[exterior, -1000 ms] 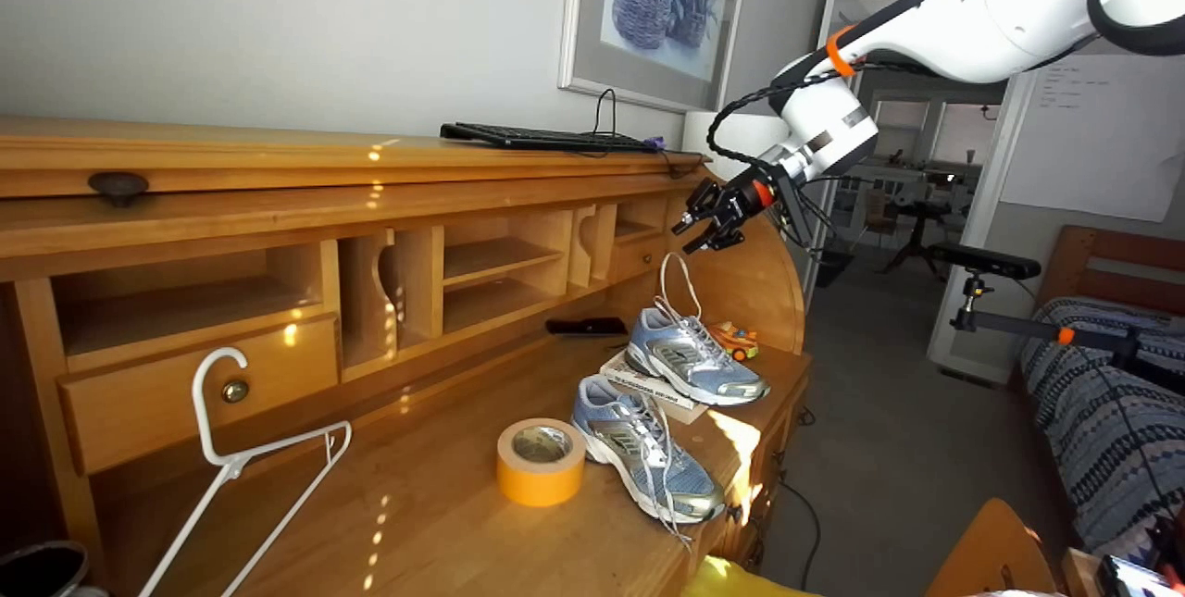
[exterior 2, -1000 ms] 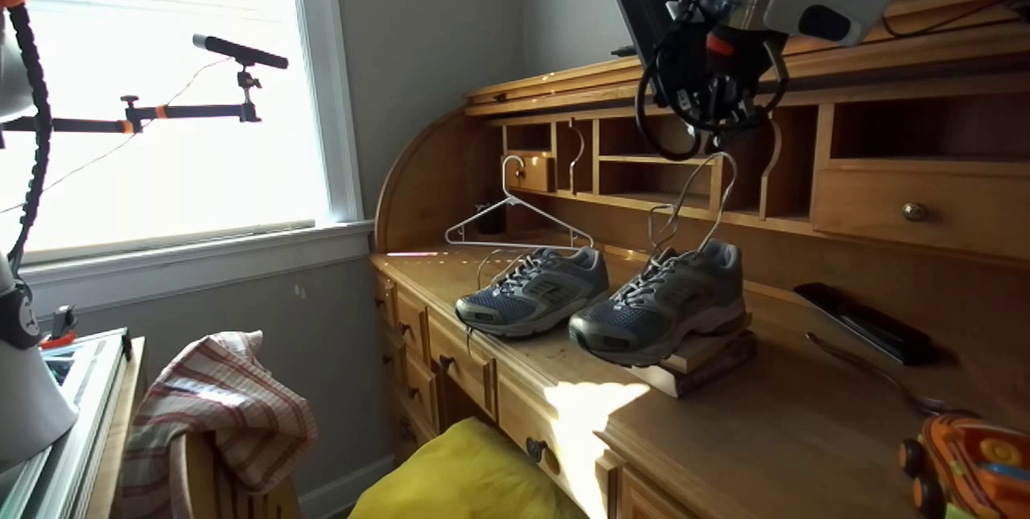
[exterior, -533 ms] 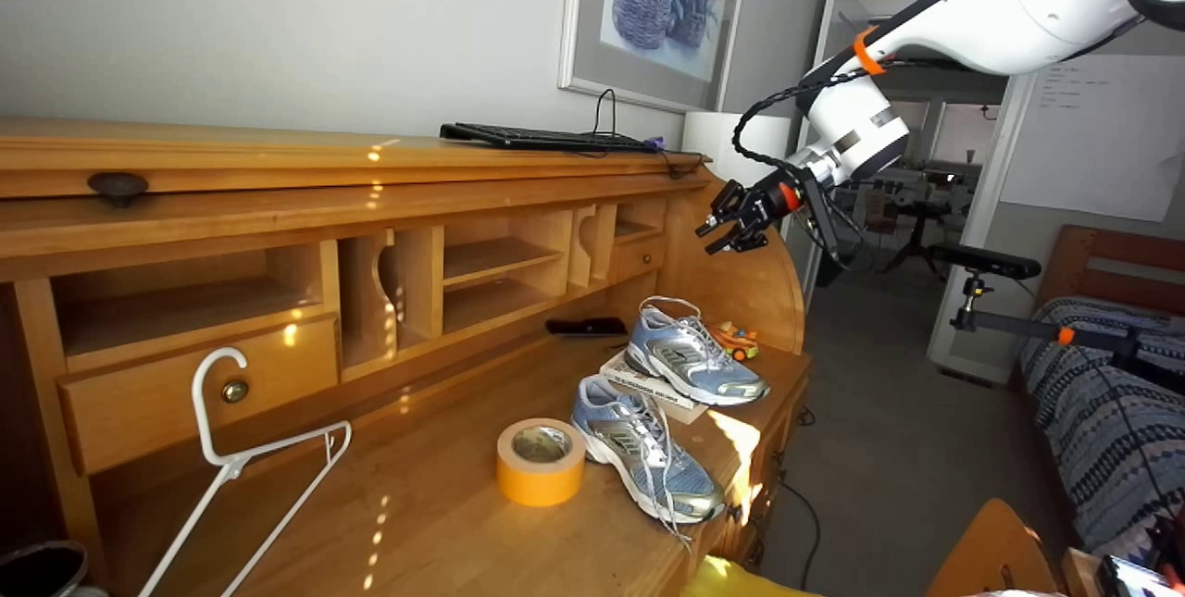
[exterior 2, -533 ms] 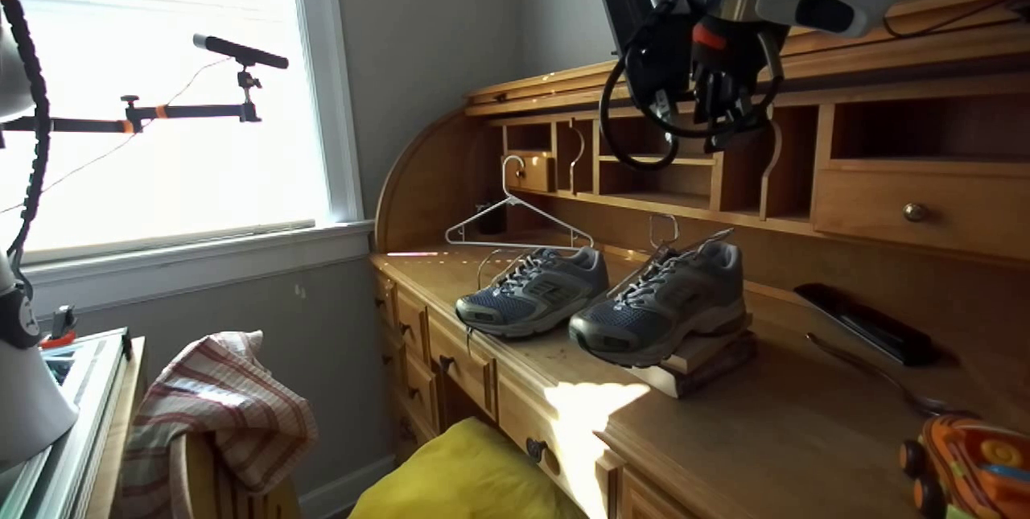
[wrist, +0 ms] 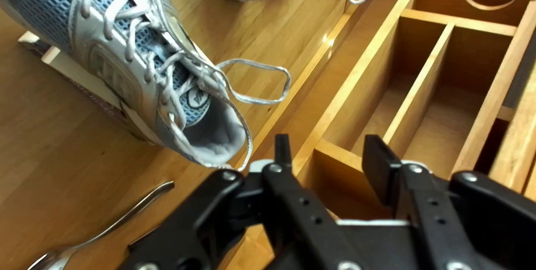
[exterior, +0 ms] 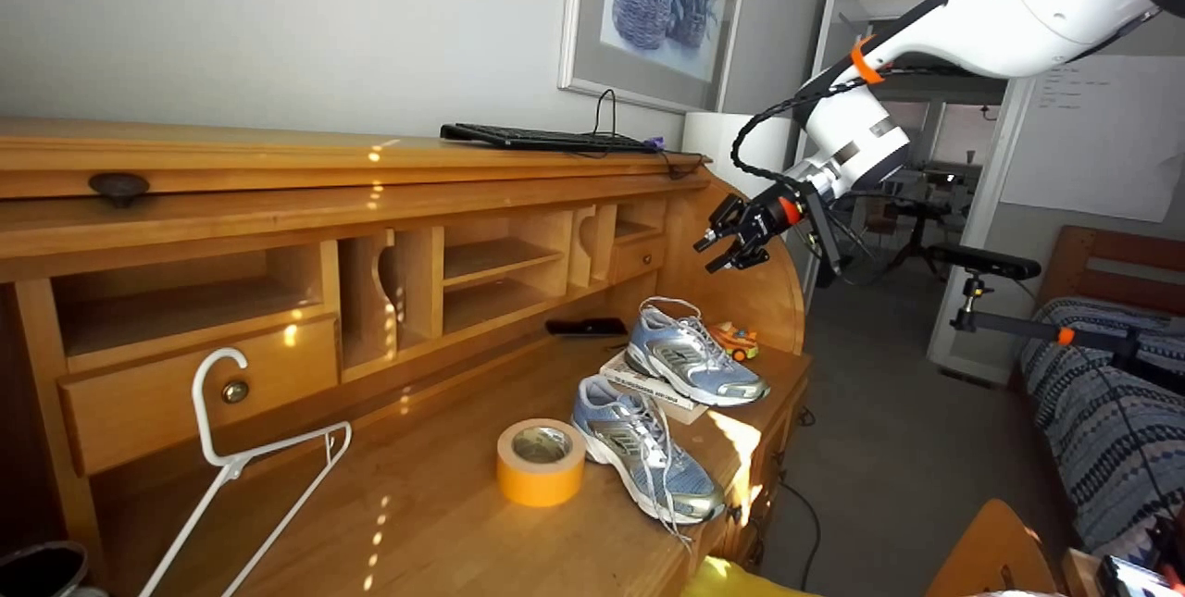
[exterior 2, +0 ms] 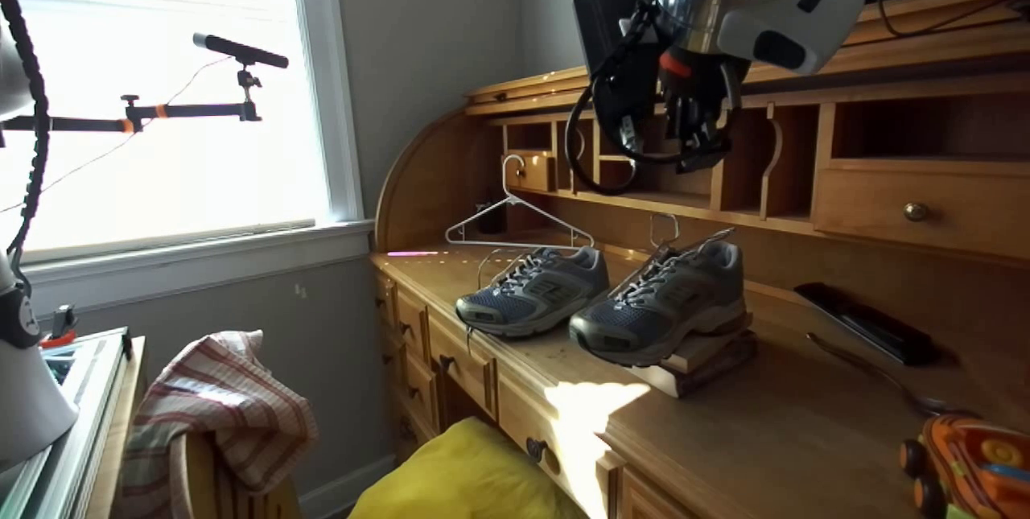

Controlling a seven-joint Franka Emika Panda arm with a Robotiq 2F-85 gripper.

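My gripper (wrist: 324, 149) stands open over the desk, with nothing between its fingers. Nearest to it is a blue and grey running shoe (wrist: 121, 65), which rests on a small stack of books (exterior 2: 712, 362). In an exterior view the gripper (exterior: 705, 254) hangs above this shoe (exterior: 690, 361), apart from it. A loose lace (wrist: 250, 144) droops around the heel opening, and another lace loop (wrist: 268, 101) sticks out to the side. The matching shoe (exterior 2: 539, 290) stands on the desk top beside the stack.
Desk cubbyholes (wrist: 444, 106) lie behind the gripper. Also on the desk are an orange tape roll (exterior: 542, 477), a white hanger (exterior: 231, 463), a metal utensil (wrist: 138, 207), a black object (exterior 2: 869, 322) and a toy car (exterior 2: 974, 463). A yellow cushion (exterior 2: 467, 475) sits in front.
A second ago the lace rose in a tall loop to the gripper's tips; since then it has dropped onto the shoe. The gripper has moved away, rightward in an exterior view, then slightly down.
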